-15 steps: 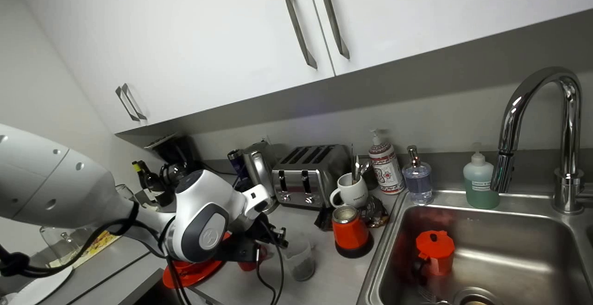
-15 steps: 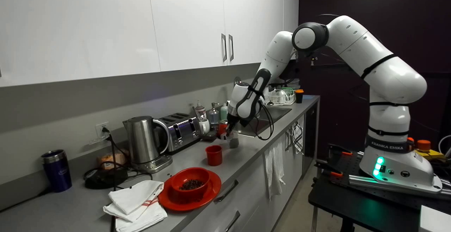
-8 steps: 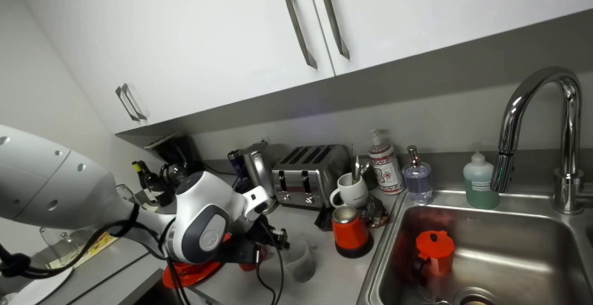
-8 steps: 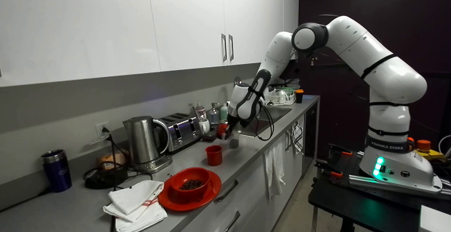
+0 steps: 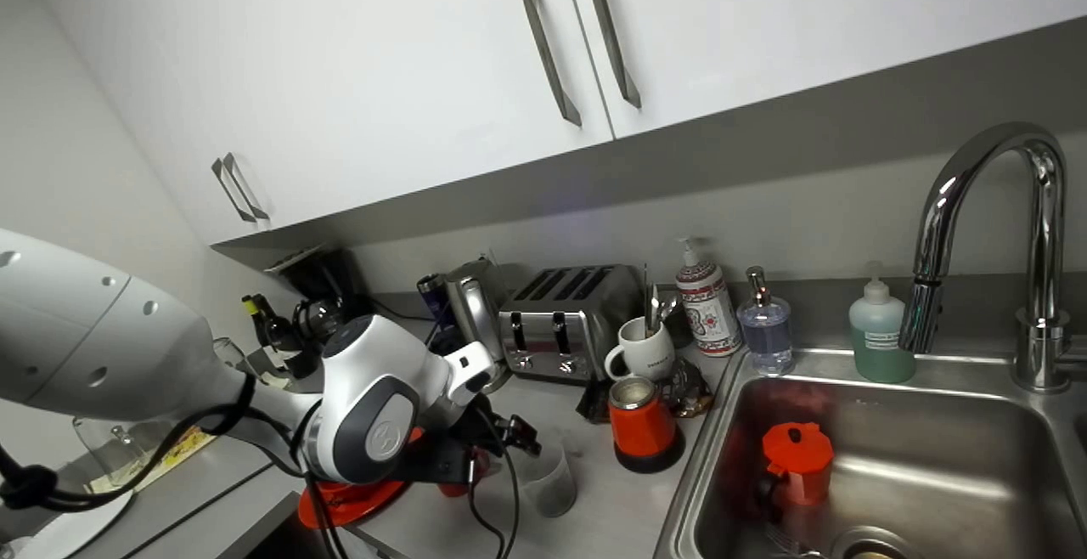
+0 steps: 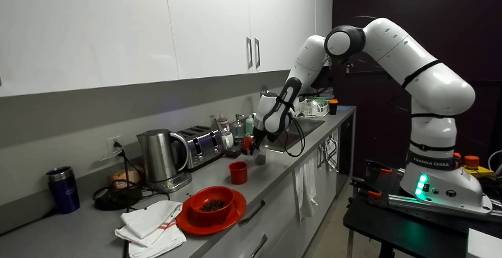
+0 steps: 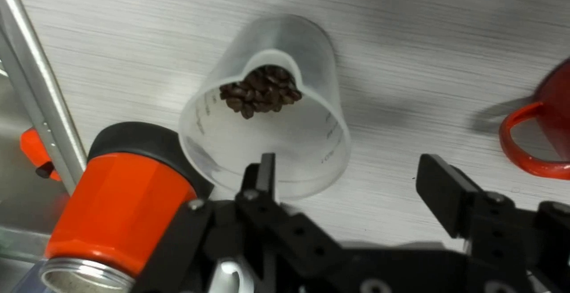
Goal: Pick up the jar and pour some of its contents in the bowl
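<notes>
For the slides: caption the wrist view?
Open tool near a translucent jar of coffee beans, red cup at right edge.

Black fingers (image 7: 446, 197) wide apart

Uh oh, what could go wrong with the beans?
In the wrist view, one of the open jaws overlaps the rim of the jar, so pushing lower could tip it and spill the coffee beans. The orange container stands nearby and might get bumped. The red cup sits between jar and bowl and might get knocked.
</notes>
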Action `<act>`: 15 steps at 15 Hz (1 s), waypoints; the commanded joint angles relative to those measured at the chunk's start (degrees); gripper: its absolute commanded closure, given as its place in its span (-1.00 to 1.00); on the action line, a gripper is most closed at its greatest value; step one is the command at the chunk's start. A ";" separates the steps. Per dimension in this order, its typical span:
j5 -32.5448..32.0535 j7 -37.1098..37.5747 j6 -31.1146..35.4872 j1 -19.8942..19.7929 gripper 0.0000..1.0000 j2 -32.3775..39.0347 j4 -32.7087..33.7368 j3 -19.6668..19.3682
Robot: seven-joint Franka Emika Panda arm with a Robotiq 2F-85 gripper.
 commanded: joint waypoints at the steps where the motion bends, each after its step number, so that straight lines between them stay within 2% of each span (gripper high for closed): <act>1: -1.14 1.11 1.15 -1.35 -1.00 -1.55 -1.24 1.77; 7: -0.58 0.66 6.90 -2.87 -1.00 -8.42 -5.43 3.93; 10: -0.06 0.28 8.25 -4.74 -1.00 -12.68 -8.01 6.56; 13: 1.89 -1.10 6.91 -9.82 -1.00 -16.08 -10.62 13.41; 15: 3.35 -2.11 5.83 -15.74 -1.00 -17.48 -12.38 20.87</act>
